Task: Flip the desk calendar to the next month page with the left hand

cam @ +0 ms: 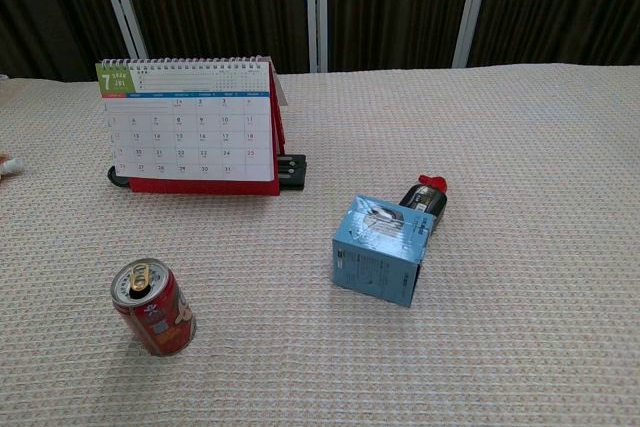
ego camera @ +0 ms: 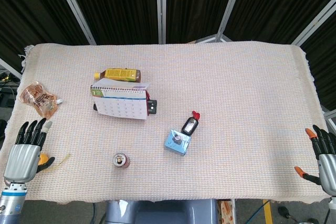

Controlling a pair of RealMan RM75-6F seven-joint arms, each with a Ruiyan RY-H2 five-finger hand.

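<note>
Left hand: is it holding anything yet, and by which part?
Nothing. The left hand is open at the table's near edge, apart from the desk calendar.

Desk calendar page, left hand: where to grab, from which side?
Likely the bottom edge of the front page of the desk calendar, near its left corner. It stands tilted, bound by a spiral on top, so the left hand should come from the front-left and lift upward.

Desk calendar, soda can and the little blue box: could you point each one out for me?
desk calendar [cam: 190, 132]: chest view, on the middle of its date grid.
soda can [cam: 153, 309]: chest view, on its red side.
blue box [cam: 382, 252]: chest view, on its front face.
</note>
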